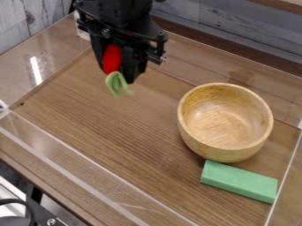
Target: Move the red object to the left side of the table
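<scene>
Camera view: the table (112,132), brown wood grain with clear walls at its edges, spreads beneath everything and holds the bowl (224,122), the landmark here. Dark and bulky, the gripper (113,64) comes in from the top edge of the view, to the left of the bowl in the picture and nearer the far side of the table. Its jaws are closed in on the red toy, pinching it between them. The bowl is round, pale wood, upright, its opening facing up. Just beside the bowl, on the side toward the bottom of the view, lies the green block (238,180), flat and rectangular, set at a slant. Smallest is the red toy (111,59), well apart from the bowl, to its left and farther up the picture. Part of the toy is hidden by the gripper; its light-green leafy end points downward, below the jaws.
</scene>
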You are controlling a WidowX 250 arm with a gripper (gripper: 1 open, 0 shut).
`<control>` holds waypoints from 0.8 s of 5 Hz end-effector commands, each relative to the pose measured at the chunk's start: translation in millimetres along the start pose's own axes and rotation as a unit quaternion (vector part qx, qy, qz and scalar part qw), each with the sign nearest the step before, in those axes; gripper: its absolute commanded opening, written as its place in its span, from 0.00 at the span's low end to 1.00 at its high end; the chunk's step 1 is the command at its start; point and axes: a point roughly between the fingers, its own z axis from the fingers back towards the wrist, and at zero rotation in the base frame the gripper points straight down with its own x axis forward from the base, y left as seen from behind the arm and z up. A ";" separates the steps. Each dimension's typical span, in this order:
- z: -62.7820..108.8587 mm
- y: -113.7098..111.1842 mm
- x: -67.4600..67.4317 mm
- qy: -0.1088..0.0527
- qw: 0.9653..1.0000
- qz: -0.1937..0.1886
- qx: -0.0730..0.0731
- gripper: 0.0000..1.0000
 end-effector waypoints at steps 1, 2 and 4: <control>7.6 -11.8 4.8 -0.014 1.000 -0.020 0.000 0.00; 7.7 -22.5 6.3 -0.011 1.000 -0.026 0.001 0.00; 5.8 13.9 2.6 -0.001 1.000 0.001 0.016 0.00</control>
